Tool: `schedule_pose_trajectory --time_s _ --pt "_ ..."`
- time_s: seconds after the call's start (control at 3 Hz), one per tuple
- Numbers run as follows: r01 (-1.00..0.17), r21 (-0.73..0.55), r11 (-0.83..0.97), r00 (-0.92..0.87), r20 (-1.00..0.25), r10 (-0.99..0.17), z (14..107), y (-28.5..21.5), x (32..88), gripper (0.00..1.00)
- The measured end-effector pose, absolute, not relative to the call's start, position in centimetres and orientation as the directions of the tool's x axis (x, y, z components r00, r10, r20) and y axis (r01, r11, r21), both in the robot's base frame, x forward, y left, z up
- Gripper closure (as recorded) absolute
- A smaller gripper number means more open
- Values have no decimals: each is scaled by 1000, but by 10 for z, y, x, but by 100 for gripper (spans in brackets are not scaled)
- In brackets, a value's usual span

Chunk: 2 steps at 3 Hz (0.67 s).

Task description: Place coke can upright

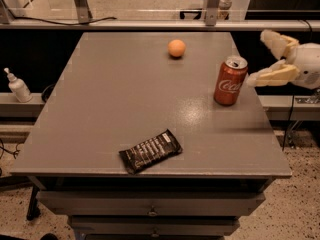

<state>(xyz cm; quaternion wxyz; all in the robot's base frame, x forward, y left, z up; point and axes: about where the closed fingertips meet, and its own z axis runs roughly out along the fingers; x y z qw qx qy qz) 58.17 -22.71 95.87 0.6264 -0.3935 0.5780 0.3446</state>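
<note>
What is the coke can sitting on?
The coke can stands upright on the grey table; its base hides the spot beneath. The open gripper hangs right of it, apart.

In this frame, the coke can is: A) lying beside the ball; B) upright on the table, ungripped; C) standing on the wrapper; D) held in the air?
B: the coke can stands upright on the table; the gripper is off to its right, jaws open, not touching it.
</note>
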Motion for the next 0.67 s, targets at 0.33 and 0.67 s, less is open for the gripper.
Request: schedule_pose_trajectory --time_s 0.33,0.67 --pt "-861 -224 457 183 -974 -134 1012 -242 576 0" --pt "-857 -228 462 191 -973 -127 1017 -245 576 0"
